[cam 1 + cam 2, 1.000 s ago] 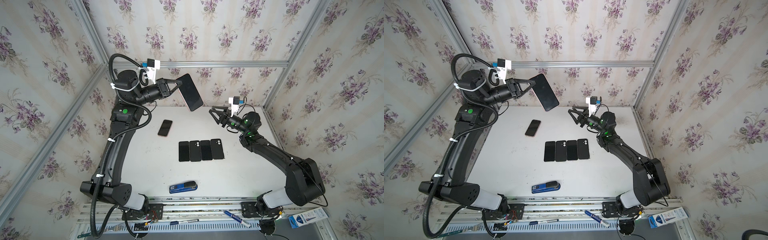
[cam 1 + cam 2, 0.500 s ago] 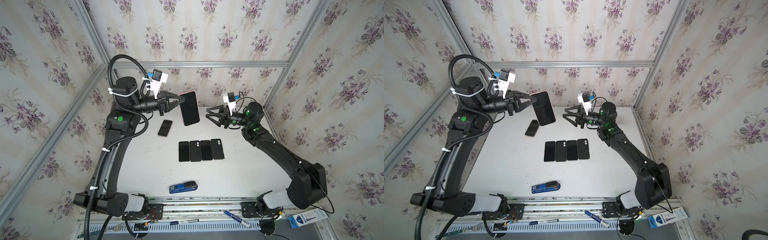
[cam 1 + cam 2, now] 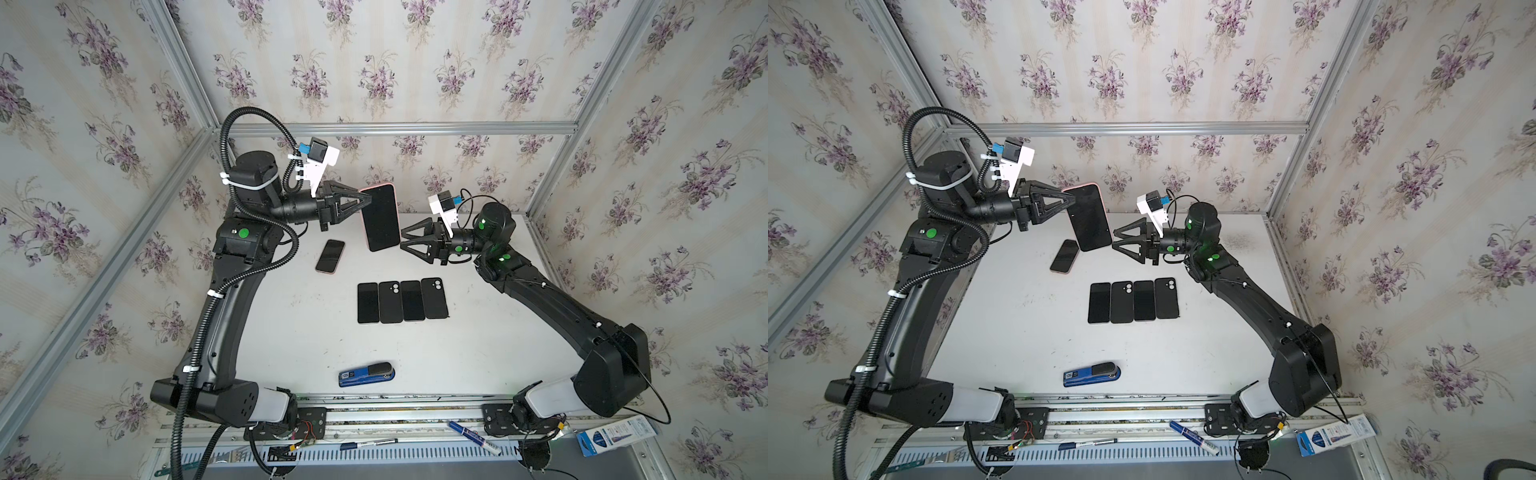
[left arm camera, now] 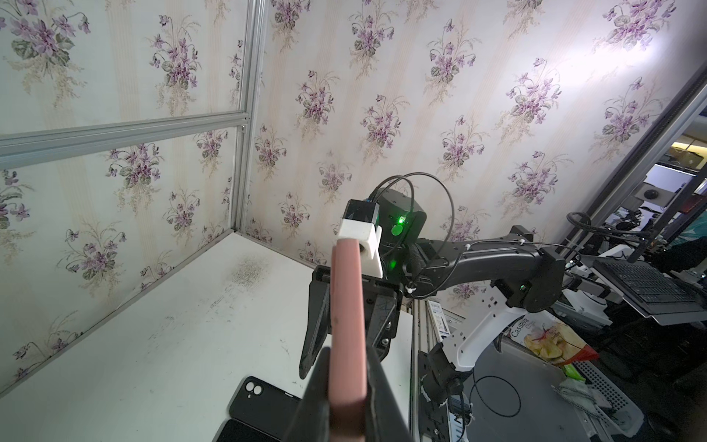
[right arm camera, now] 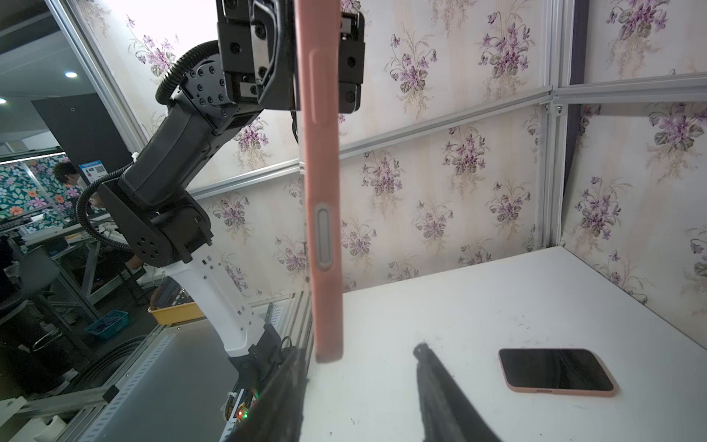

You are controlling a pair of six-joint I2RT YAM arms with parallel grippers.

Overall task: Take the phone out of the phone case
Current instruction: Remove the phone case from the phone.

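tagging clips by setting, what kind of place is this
Probably a robotics lab cell: left arm and right arm at a white table, aluminium framing with floral panels, a keyboard beyond.

Pink phone case (image 5: 321, 172), black phone (image 3: 380, 218), blue stapler (image 3: 366, 374), violet-flowered cream wallpaper (image 3: 374, 62).

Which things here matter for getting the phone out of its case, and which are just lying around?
In the job: pink-cased phone, left gripper shut on it, right gripper open at its other edge.

Lying about: second cased phone flat on the table, row of four black phones or cases, blue stapler, blue marker on the front rail.
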